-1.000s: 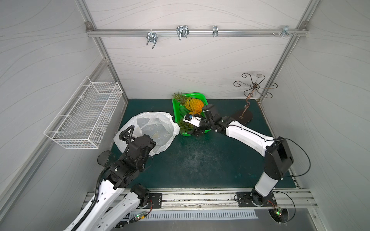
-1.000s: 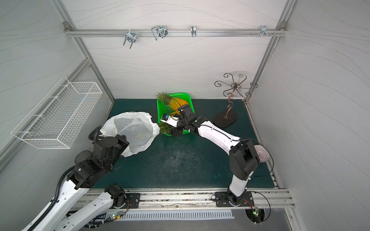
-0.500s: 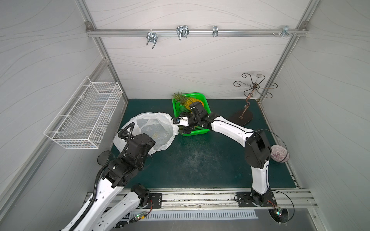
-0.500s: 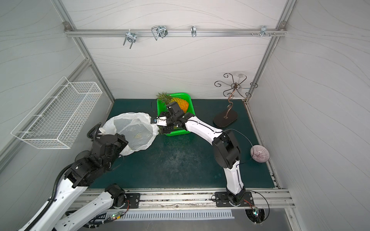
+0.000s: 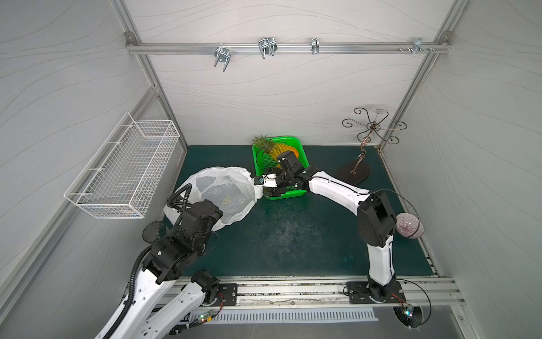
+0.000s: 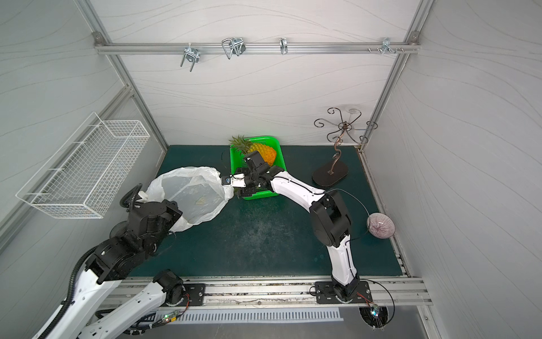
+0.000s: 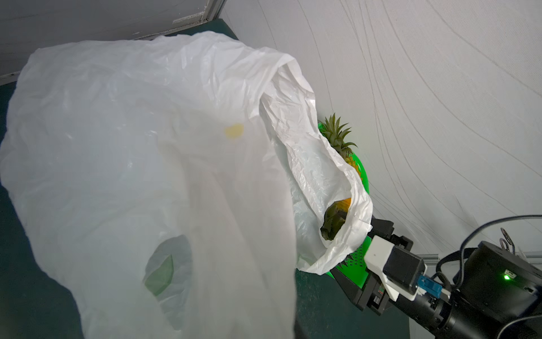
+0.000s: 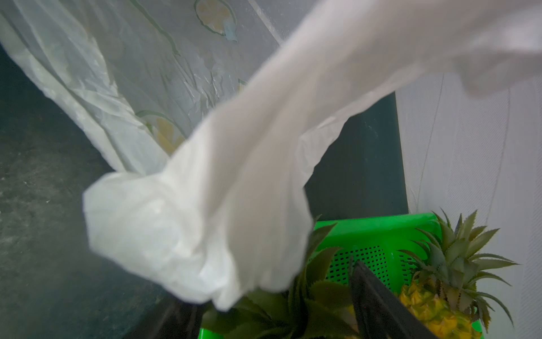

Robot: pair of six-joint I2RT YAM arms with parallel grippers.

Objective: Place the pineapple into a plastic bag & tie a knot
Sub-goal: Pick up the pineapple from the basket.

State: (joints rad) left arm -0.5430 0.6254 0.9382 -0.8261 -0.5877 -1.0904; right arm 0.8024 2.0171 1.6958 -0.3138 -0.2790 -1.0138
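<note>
Zero steps complete: plastic bag [image 5: 217, 190] gapes just ahead of the right pincer [image 5: 267, 192], whose jaws straddle a pineapple [image 8: 316, 296] at the green tray [image 5: 293, 138] rim, clamped or not I cannot tell; left pincer, hidden, is closed, seemingly pinching the bag's far rim. Insertion and knot are yet to do; dark green mat [image 5: 293, 234], white-walled booth, wire basket [image 5: 123, 170] on the wall left of the bag
</note>
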